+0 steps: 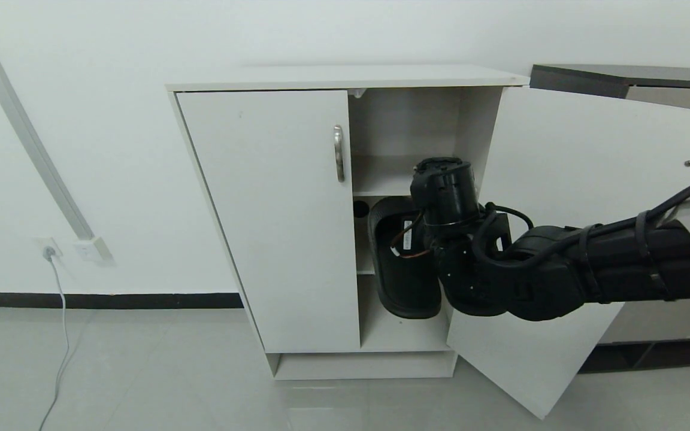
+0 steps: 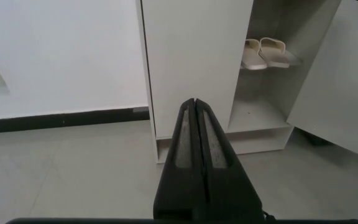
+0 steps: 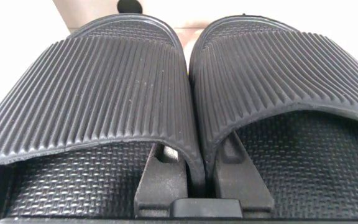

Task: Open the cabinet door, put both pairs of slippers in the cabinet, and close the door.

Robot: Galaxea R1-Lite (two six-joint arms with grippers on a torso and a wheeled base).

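In the head view the right arm's wrist (image 1: 447, 197) is covering much of the black slippers (image 1: 402, 269), and the open cabinet door (image 1: 560, 155) is running off the edge. In the right wrist view their ribbed straps (image 3: 104, 93) are hiding the tips of the right gripper (image 3: 199, 177), and the edges are cropping both slippers.

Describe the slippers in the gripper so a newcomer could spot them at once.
Start at the white cabinet against the wall, its right door swung open. In the open half, the right gripper clamps the black slippers side by side. Their straps are ribbed and black; the pair on the shelf is pale beige.
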